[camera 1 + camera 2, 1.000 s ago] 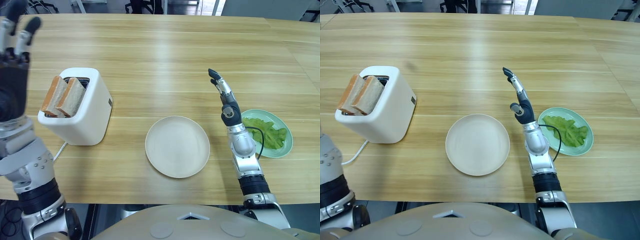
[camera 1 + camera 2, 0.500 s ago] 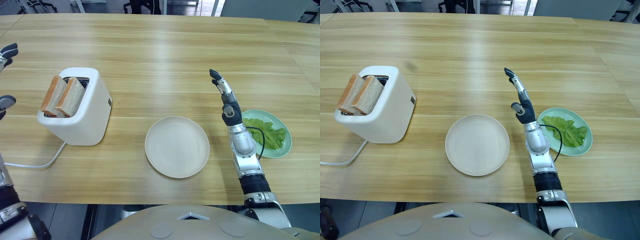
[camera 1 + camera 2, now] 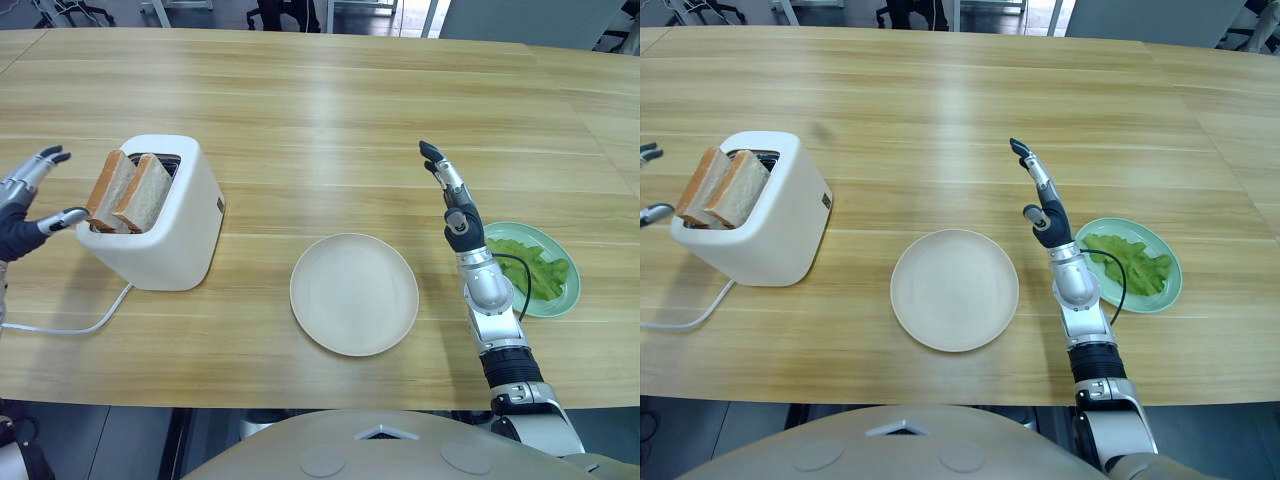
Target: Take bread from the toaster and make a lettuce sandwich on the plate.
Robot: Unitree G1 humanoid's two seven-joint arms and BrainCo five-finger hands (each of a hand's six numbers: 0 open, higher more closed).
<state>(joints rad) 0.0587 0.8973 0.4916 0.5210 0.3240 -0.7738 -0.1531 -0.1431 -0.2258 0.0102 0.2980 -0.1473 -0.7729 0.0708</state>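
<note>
A white toaster point(image 3: 160, 220) stands on the left of the wooden table with two bread slices point(image 3: 126, 192) sticking up out of its slots. My left hand point(image 3: 28, 205) hovers just left of the toaster, open, fingers spread, touching nothing. An empty cream plate point(image 3: 354, 292) lies in the middle. A green plate point(image 3: 566, 300) holding lettuce point(image 3: 536, 266) sits on the right. My right hand point(image 3: 450, 196) stands upright between the two plates, open with straight fingers, holding nothing.
The toaster's white cord point(image 3: 80, 322) trails over the table toward the front left edge. Bare wood stretches across the far half of the table point(image 3: 320, 90). Chair legs show beyond its far edge.
My left hand has dropped from high at the picture's left edge down to toaster height, now beside the bread. The right arm has stayed put.
</note>
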